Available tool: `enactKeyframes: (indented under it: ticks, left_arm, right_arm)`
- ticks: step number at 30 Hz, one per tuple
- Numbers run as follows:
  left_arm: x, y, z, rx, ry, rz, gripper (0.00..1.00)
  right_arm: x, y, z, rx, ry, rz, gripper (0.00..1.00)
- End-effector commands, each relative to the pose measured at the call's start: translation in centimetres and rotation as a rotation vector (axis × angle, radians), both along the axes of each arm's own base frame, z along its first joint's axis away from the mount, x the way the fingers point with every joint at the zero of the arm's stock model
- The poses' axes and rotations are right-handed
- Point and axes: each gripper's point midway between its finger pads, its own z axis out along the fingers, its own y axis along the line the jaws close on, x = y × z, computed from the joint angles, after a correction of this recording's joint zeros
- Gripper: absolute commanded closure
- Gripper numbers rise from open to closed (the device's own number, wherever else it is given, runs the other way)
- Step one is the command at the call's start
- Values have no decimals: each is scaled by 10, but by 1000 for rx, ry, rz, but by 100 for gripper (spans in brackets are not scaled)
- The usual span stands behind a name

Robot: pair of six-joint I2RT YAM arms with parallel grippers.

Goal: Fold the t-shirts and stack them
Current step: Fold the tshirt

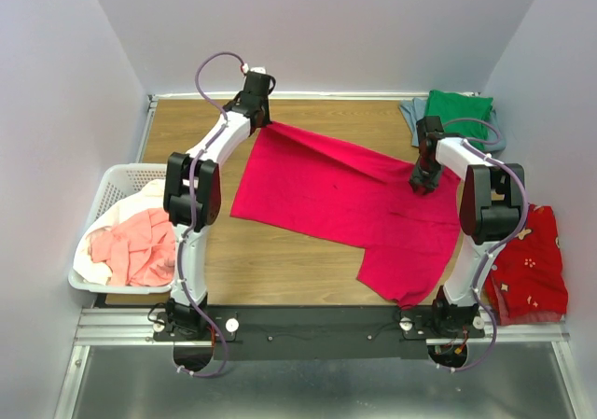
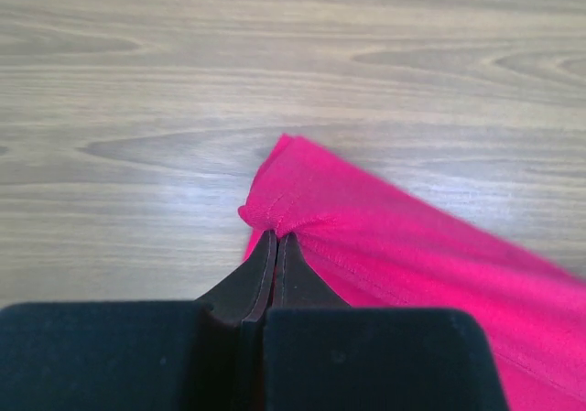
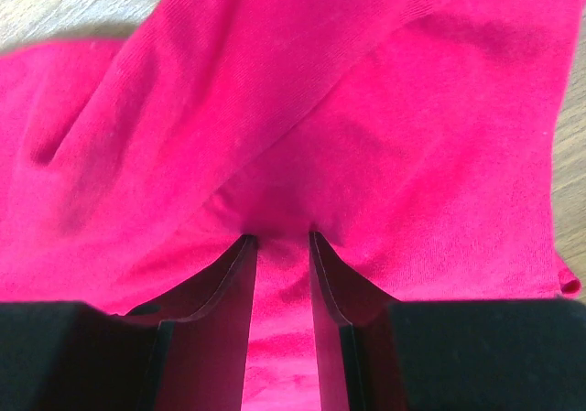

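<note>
- One crimson-pink t-shirt (image 1: pixel 345 200) lies spread mid-table (image 1: pixel 280 265).
- My left gripper (image 2: pixel 276 235) is clamped tight on its far corner, likely to pull it flat.
- My right gripper (image 3: pixel 279 237) is mostly shut, straddling a fold.

Wood surface (image 1: pixel 289 260): crimson tee (image 1: pixel 345 200) spread flat across ctr; green tee (image 1: pixel 457 111) atop grey-blue one (image 1: pixel 410 113), far R corner; white basket (image 1: pixel 110 193) at L edge.
</note>
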Motion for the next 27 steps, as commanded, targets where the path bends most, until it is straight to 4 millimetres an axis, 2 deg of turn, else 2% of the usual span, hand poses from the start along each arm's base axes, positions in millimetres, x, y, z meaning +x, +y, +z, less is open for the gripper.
enactKeyframes:
  ticks: [1,5,6,8,9,11,12,15,20,23,27]
  left_arm:
    - [-4,26,45,79,-80,129,100]
    - [-15,23,24,90,-19,119,100]
    - [-25,24,10,100,27,122,100]
    - [-38,26,-5,80,71,154,96]
    - [-54,34,-25,101,127,188,92]
    - [-72,43,-35,101,162,253,87]
    - [-89,55,-50,122,203,326,85]
    - [-108,64,-63,123,237,383,83]
    - [-105,65,-60,101,233,412,82]
    - [-94,63,-53,99,212,391,80]
    - [-76,66,-27,92,154,405,76]
  right_arm:
    - [-21,0,-27,7,104,-1,62]
    - [-22,0,-27,6,102,0,63]
    - [-22,0,-27,5,103,1,63]
    - [-22,0,-26,4,100,3,63]
    - [-22,-1,-25,3,100,1,63]
    - [-23,-1,-25,1,101,4,62]
    - [-24,-2,-25,-2,103,3,62]
    - [-24,-2,-23,-6,98,2,63]
    - [-24,-2,-22,-7,95,0,63]
    - [-23,-3,-19,-8,84,-2,62]
    - [-23,-4,-13,-14,70,-3,62]
